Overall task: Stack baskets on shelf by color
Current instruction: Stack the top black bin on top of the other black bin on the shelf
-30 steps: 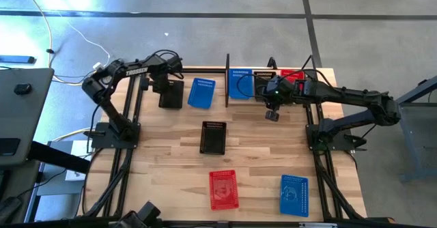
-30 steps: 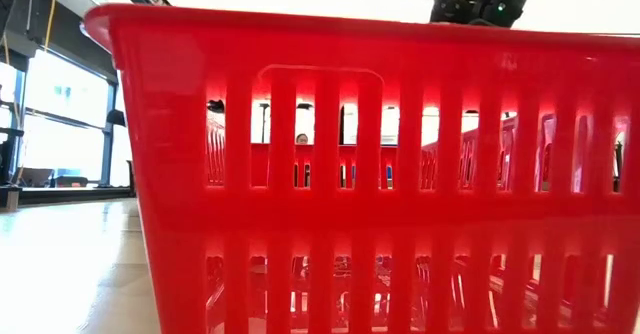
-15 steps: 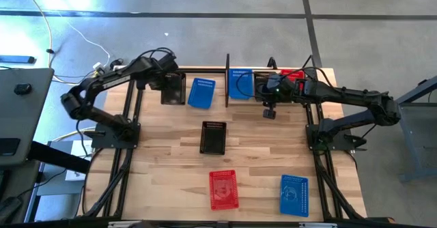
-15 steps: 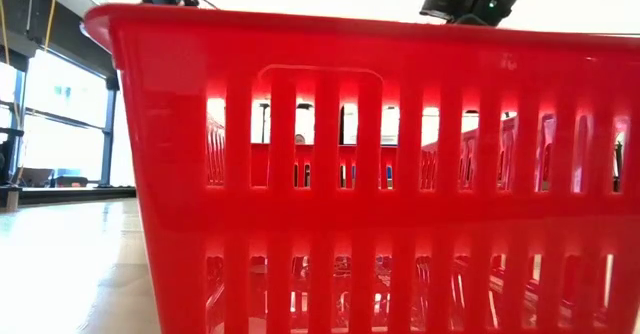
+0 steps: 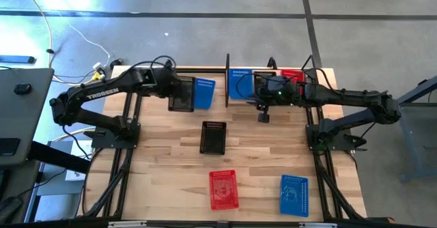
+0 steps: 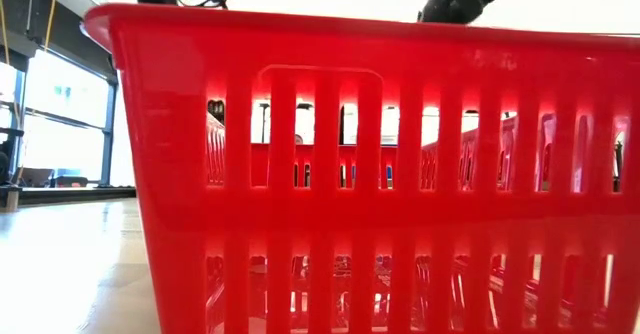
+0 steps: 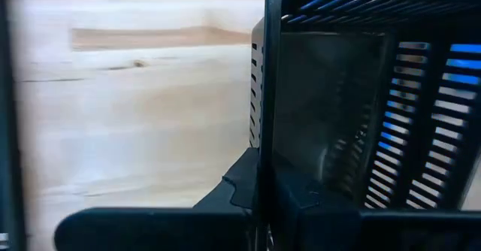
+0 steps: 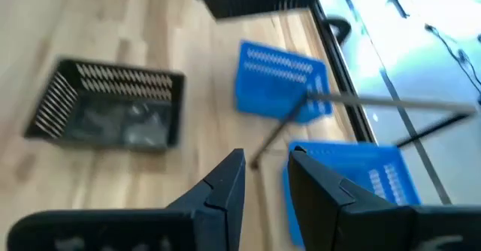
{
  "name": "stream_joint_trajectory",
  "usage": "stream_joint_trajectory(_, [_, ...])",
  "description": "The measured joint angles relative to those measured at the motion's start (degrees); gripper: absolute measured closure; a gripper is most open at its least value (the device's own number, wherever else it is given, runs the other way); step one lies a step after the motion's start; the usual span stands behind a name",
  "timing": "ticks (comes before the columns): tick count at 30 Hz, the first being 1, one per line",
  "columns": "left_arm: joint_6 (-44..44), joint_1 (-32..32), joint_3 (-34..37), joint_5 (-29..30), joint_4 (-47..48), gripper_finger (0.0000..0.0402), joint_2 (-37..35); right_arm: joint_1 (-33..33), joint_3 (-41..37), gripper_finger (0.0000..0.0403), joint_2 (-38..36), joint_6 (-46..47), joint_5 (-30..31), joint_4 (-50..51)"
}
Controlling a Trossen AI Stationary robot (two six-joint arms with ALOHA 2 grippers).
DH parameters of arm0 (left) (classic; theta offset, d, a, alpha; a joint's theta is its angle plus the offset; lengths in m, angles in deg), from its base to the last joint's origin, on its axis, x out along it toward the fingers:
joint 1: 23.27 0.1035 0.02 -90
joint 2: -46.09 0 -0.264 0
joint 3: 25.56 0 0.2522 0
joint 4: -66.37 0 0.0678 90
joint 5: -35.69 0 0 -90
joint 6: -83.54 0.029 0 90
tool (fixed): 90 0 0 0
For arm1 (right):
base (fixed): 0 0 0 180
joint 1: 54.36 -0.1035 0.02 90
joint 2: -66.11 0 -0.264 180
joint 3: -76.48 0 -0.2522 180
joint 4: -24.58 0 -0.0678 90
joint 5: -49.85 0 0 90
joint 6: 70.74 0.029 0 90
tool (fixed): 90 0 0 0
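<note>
My left gripper (image 5: 179, 91) is shut on a black basket (image 5: 181, 95) just left of a blue basket (image 5: 203, 91) that lies on the table. In the left wrist view the black basket (image 7: 338, 93) fills the right half of the picture, and the blue one shows through its slots. The shelf (image 5: 227, 78) stands at the far edge and holds a blue basket (image 5: 240, 83), a black basket (image 5: 263, 81) and a red basket (image 5: 292, 76). My right gripper (image 5: 263, 116) hangs open in front of the shelf, holding nothing (image 8: 267, 179). My left gripper holds the black basket by one side wall (image 7: 263, 153), near its rim. One finger (image 7: 233, 195) is outside the wall and the other (image 7: 316, 206) inside. The basket looks lifted off the table, its far wall close to the blue basket.
A second black basket (image 5: 213, 137) lies at mid-table. A red basket (image 5: 223, 189) and a blue basket (image 5: 293, 195) lie near the near edge. The red basket (image 6: 380, 174) blocks nearly all of the low view. Bare wood lies left of mid-table.
My left arm has stretched out and carried the black basket toward the table's right, up to the blue basket. My right gripper has drifted slightly left in front of the shelf.
</note>
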State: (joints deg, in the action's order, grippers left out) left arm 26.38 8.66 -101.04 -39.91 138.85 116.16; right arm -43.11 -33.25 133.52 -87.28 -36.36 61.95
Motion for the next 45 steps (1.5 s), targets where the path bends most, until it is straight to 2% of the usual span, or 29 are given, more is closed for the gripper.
stream_joint_trajectory(9, [-4.90,-11.26,-2.74,-0.09,-1.55,0.0397,-0.05,-8.21,0.06,0.0313,0.00,5.30,2.53,-5.43])
stream_joint_trajectory(15, [-5.23,-15.73,-6.36,0.22,-1.62,0.0399,-0.05,-14.25,5.43,0.0313,1.27,6.04,7.02,-4.47])
stream_joint_trajectory(19, [-5.88,-17.97,-8.95,1.74,-1.61,0.0400,-0.03,-16.90,10.60,0.0313,4.26,6.12,9.58,-1.70])
stream_joint_trajectory(27, [-8.67,-22.99,-12.00,3.32,-1.61,0.0400,1.13,-21.96,20.03,0.0313,12.23,6.23,9.46,4.86])
stream_joint_trajectory(34, [-13.01,-27.61,-12.48,6.31,-1.53,0.0401,4.49,-25.82,25.36,0.0313,18.63,6.23,9.30,5.73])
stream_joint_trajectory(38, [-16.03,-29.65,-12.39,8.28,-1.15,0.0401,6.71,-27.21,25.99,0.0301,21.26,6.48,9.27,5.71])
stream_joint_trajectory(45, [-20.21,-31.40,-12.39,11.76,-0.72,0.0401,10.32,-28.26,26.01,0.0257,24.78,6.50,7.82,2.87])
